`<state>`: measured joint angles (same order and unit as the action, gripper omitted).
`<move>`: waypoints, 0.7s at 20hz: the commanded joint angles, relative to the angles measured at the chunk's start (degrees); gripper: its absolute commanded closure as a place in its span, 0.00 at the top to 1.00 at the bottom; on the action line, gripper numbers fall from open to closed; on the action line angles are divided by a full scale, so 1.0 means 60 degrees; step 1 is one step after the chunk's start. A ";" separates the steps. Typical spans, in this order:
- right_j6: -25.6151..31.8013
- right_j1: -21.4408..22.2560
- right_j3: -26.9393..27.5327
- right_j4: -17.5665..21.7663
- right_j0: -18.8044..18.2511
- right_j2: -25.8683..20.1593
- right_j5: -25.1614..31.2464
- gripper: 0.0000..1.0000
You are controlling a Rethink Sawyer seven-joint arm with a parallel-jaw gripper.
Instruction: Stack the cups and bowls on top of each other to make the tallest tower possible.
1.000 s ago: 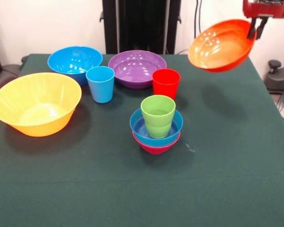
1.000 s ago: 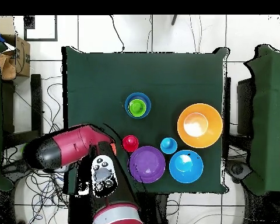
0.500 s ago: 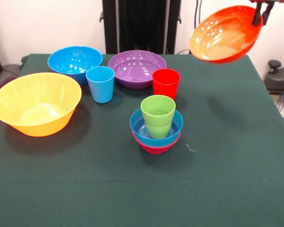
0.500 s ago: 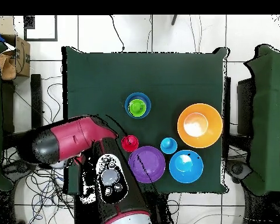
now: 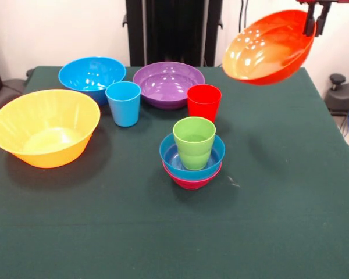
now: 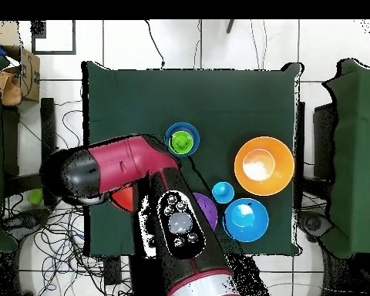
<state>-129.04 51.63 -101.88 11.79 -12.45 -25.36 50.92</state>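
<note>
Near centre of the desk [image 5: 163, 244], the tower [image 5: 192, 154] counts three pieces: magenta bowl, small blue bowl, green cup. Left, the yellow-orange bowl [image 5: 45, 127]; farther back, two cups and two bowls unstacked. Far right, aloft, the tool [image 5: 316, 17] pinches the red-orange bowl [image 5: 267, 47] by its rim.

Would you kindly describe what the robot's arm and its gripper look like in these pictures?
From overhead, the arm is a thick, rounded, glossy crimson body with black joint caps, and a black segment carrying a cluster of round silvery buttons. In the front view, only the gripper shows at the top edge: a red housing with short dark jaws. No cables run along the arm.
</note>
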 commanded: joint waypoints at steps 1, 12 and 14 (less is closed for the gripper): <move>0.2729 -0.0756 0.1181 0.1293 -0.0267 -0.0683 0.1365 0.00; 0.3196 -0.1211 0.2396 0.1781 -0.0632 -0.1147 0.2344 0.00; 0.3301 -0.1324 0.2578 0.1894 -0.0721 -0.1239 0.2463 0.00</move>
<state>-128.66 47.73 -92.70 18.29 -15.12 -28.88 58.13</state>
